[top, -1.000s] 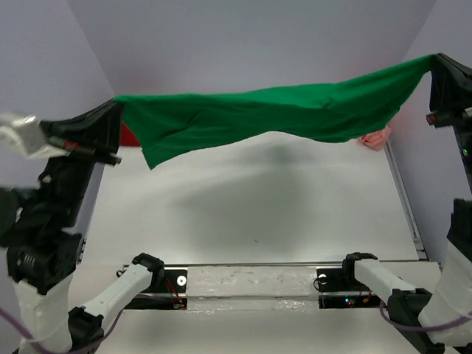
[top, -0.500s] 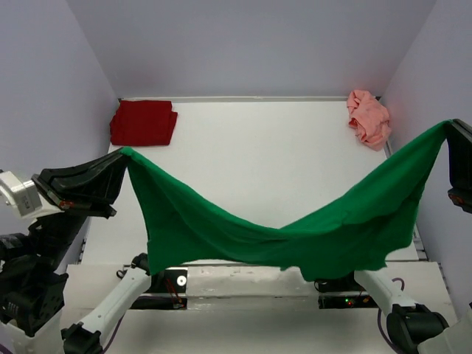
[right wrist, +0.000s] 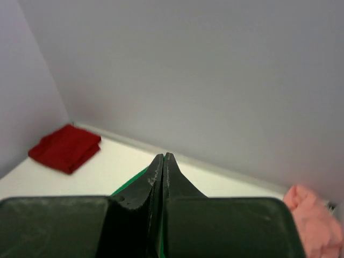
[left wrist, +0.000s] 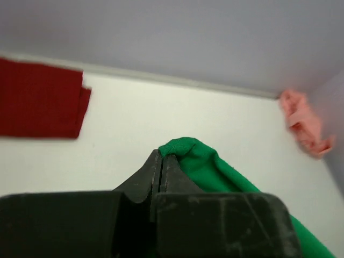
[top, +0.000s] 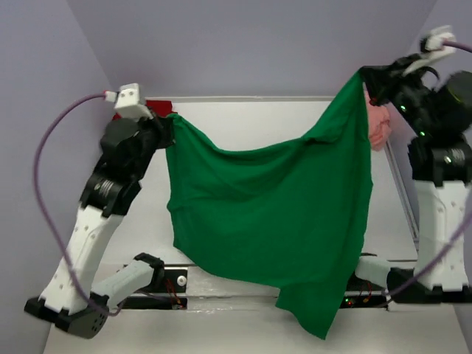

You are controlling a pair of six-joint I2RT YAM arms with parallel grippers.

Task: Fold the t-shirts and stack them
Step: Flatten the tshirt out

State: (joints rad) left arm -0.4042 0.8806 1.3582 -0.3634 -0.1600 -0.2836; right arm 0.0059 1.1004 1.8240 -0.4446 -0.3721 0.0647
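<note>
Since half a second ago both hands are sitting lower and farther back, and the green t-shirt (top: 273, 214), sagging then, is now hanging as a broad sheet. Its top edge is running left to right, climbing toward the right, while its body is dropping toward the near edge, with the lowest corner at the near right. The left hand (top: 167, 124) is pressing together on the left top corner, and the right hand (top: 366, 78) is pinching the higher right corner likewise. Behind, the dark red t-shirt (left wrist: 37, 99) is lying folded at the far left corner of the tabletop (top: 243, 122), and the salmon pink t-shirt (left wrist: 303, 121) is lying crumpled at the far right.
</note>
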